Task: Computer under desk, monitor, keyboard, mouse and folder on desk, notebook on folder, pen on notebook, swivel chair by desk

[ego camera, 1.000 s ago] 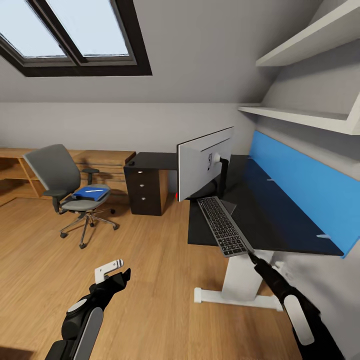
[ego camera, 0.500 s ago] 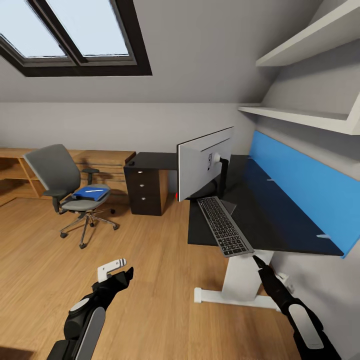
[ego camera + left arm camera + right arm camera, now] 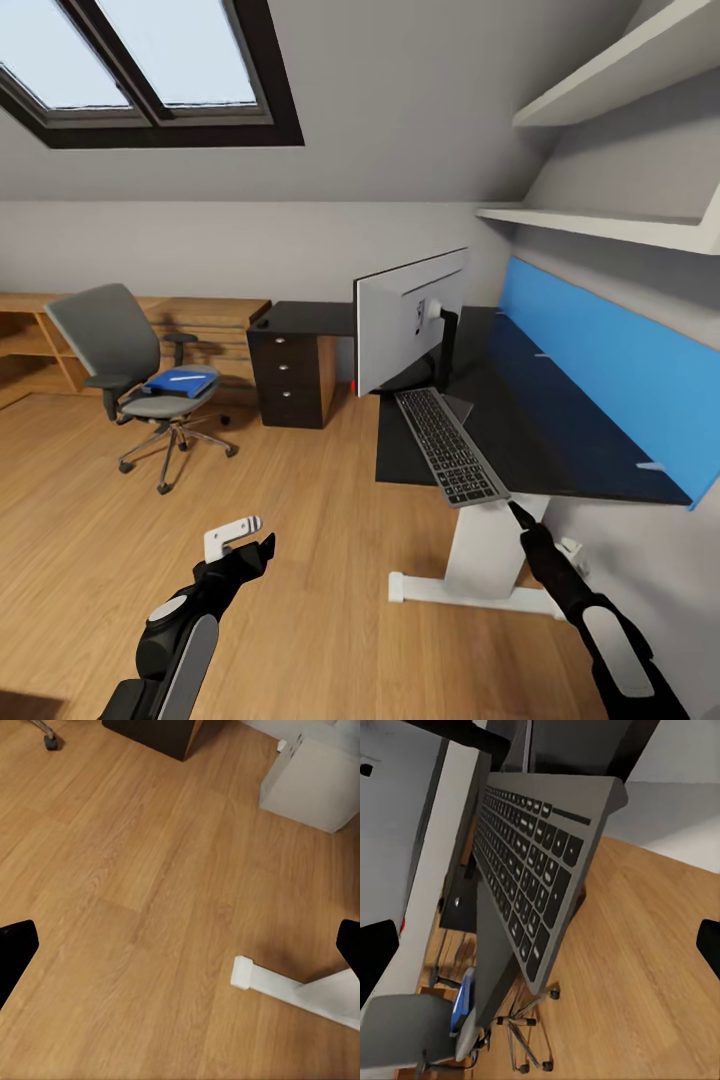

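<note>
Right claw [image 3: 512,506], fingers spread, just below the near end of the keyboard [image 3: 447,446], which overhangs the tabletop [image 3: 540,440] edge directly above it. Beyond the keyboard the monitor [image 3: 410,320] blocks the tabletop's near side; the blue back panel [image 3: 600,375] walls the far side, with bare tabletop between. Below the claw stands the white leg [image 3: 480,560]. Left claw [image 3: 245,535], fingers spread, over open plank floor [image 3: 90,540]; swivel chair [image 3: 140,375] and drawer unit [image 3: 290,375] stand well ahead.
</note>
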Robot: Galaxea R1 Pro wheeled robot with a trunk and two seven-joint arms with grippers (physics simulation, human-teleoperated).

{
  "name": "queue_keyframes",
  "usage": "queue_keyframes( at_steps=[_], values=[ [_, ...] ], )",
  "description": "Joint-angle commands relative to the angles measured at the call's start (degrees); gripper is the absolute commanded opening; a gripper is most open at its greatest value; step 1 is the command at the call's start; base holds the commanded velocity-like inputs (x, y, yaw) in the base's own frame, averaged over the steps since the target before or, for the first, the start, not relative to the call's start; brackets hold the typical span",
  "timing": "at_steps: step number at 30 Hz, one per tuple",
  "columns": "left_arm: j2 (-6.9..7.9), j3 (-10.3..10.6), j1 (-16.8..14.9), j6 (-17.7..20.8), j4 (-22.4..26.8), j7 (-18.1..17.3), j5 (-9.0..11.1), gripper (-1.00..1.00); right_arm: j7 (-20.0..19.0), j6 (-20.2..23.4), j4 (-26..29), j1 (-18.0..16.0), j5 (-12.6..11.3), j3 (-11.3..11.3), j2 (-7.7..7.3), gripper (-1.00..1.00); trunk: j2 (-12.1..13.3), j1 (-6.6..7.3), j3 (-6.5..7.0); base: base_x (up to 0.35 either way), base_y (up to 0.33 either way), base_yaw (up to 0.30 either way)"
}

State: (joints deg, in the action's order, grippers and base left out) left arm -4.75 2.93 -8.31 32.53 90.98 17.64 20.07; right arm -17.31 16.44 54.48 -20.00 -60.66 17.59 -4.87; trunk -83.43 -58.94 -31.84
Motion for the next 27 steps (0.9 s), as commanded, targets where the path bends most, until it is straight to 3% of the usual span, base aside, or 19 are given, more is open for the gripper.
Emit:
queue_keyframes(
  at_steps=[1, 23, 27],
  values=[
    [0.01, 0.1, 0.0, 0.2, 0.1, 0.5, 0.6, 1.00, -0.6, 0.4, 0.0, 0.0, -0.4, 0.1, -0.10, 1.00, -0.4, -0.22, -0.24, 0.000, 0.000, 0.000],
    [0.01, 0.1, 0.0, 0.2, 0.1, 0.6, 0.6, 1.00, 0.3, 0.5, -0.3, 0.0, -0.8, 0.1, 0.09, 1.00, -9.3, -5.06, -4.19, 0.000, 0.000, 0.000],
    [0.01, 0.1, 0.0, 0.2, 0.1, 0.6, 0.6, 1.00, 0.3, 1.5, -0.3, 0.0, -1.8, 0.2, 0.26, 1.00, -10.9, -5.93, -4.91, 0.000, 0.000, 0.000]
  ],
)
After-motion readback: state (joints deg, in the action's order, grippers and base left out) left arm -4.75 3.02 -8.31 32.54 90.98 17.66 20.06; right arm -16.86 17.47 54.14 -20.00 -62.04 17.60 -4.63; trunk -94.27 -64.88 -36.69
